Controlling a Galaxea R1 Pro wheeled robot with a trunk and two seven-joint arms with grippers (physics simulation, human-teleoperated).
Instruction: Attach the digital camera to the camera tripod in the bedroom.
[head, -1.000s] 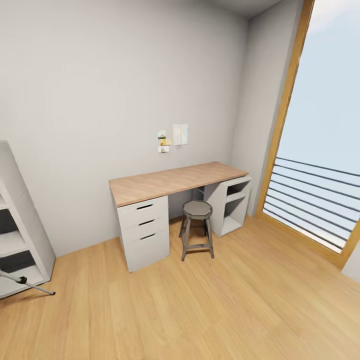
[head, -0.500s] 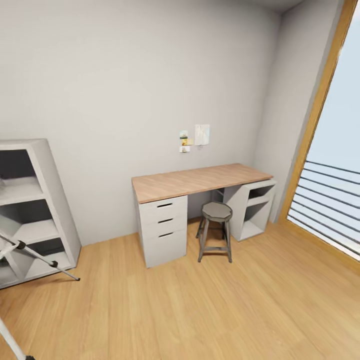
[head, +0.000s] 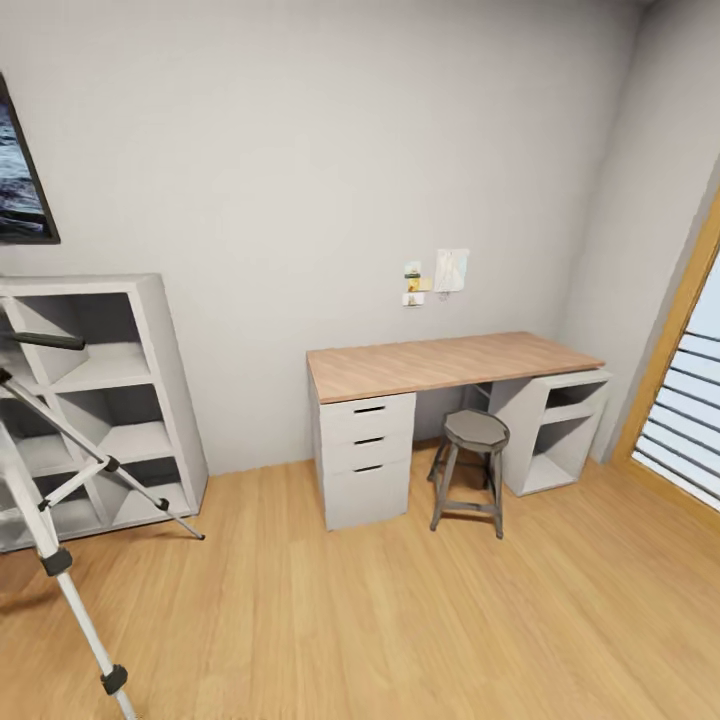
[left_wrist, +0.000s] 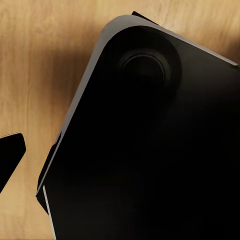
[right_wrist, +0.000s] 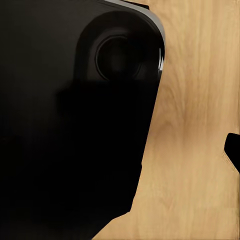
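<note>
1. Wood plank floor (head: 400, 620) lies open ahead of you in the head view, between the camera tripod (head: 60, 490) at the left edge and the desk (head: 450, 365) with its stool (head: 472, 470) against the far wall. Behind the tripod stands a white cube shelf (head: 110, 400).
2. Your left wrist view shows a black body over the planks, with a dark tip at one edge; you cannot tell how that gripper stands.
3. Your right wrist view looks the same, grip unreadable.

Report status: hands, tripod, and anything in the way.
Hands: state cannot be told. Camera tripod stands at head view's left, before the white cube shelf. Bare wood floor ahead; desk and stool further right.
</note>
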